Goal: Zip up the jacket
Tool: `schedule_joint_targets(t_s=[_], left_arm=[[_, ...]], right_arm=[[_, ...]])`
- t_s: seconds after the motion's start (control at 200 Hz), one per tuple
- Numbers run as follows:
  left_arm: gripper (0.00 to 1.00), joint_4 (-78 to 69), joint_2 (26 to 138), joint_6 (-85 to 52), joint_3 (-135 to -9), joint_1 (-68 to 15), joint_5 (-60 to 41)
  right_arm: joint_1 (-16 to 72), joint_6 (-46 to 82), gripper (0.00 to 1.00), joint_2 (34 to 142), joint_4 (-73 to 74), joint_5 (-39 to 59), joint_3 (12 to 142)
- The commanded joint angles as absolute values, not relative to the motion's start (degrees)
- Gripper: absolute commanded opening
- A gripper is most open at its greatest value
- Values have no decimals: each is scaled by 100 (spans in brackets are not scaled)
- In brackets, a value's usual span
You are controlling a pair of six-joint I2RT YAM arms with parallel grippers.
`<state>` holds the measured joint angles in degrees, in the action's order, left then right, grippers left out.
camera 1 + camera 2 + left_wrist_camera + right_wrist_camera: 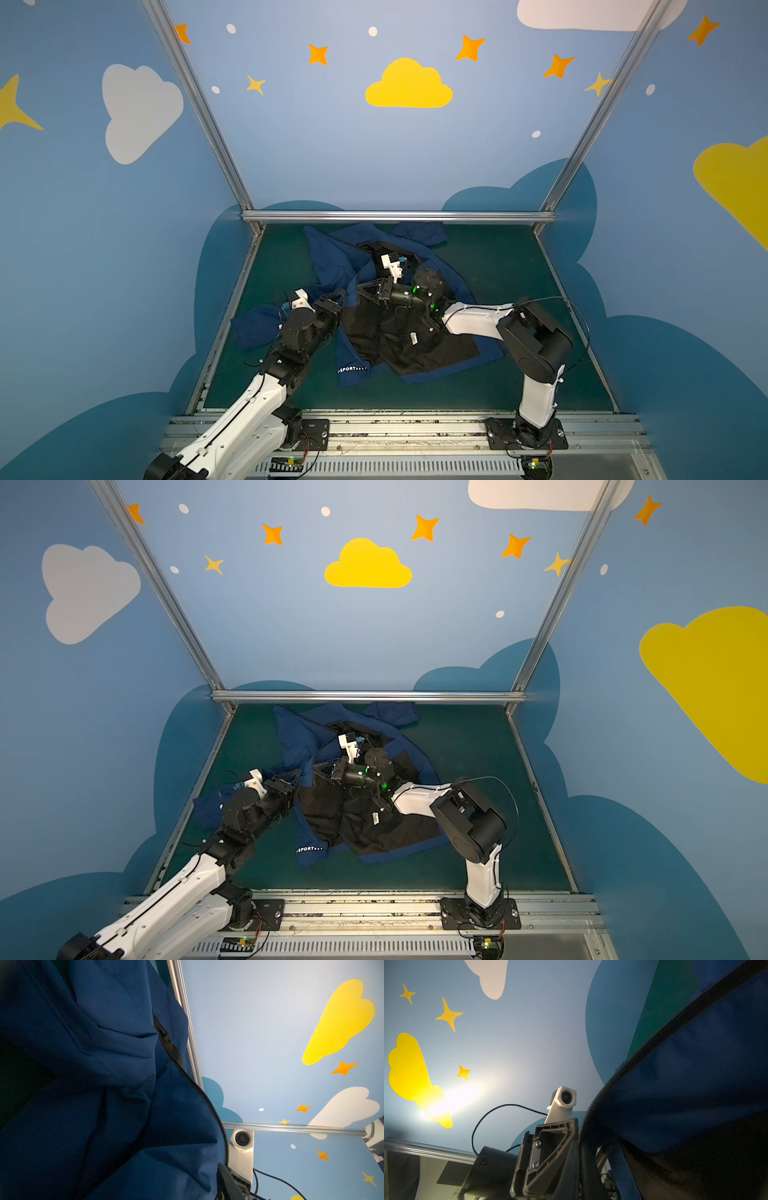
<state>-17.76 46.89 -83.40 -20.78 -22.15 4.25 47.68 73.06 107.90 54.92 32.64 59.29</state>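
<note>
Navy jacket (328, 262), black lining (436, 349), white SPORT lettering (352, 369); dark green mat (498, 270); blue wall (332, 145), yellow cloud (408, 85).

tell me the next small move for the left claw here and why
Probably slide the left claw a little along the zipper edge toward the SPORT lettering and grip there. The jacket lies open, lining up, zipper unjoined; the right claw, shut, seems to pinch that same edge, and both claws sit almost tip to tip, leaving the zipper's lower end unheld.
</note>
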Motion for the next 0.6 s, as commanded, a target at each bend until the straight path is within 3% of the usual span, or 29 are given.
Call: schedule_joint_targets(t_s=[0.0,0.07,0.165,0.315,0.596], left_arm=[[44,-2148,4797,-8401,-2162,-2188,369],[41,-2248,4864,-8468,-2128,-2186,378],[22,-2274,4886,-8456,-2126,-2178,387],[7,-2175,4802,-8297,-2213,-2162,357],[3,-2055,4578,-8290,-2175,-2156,173]], right_arm=[[4714,7387,0,10507,5952,3366,5879],[4694,7516,0,10486,6181,3373,5832],[4649,7572,0,10421,6236,3418,5768],[4621,7484,0,10386,6161,3480,5739],[4608,7672,0,10863,6108,3964,6529]])
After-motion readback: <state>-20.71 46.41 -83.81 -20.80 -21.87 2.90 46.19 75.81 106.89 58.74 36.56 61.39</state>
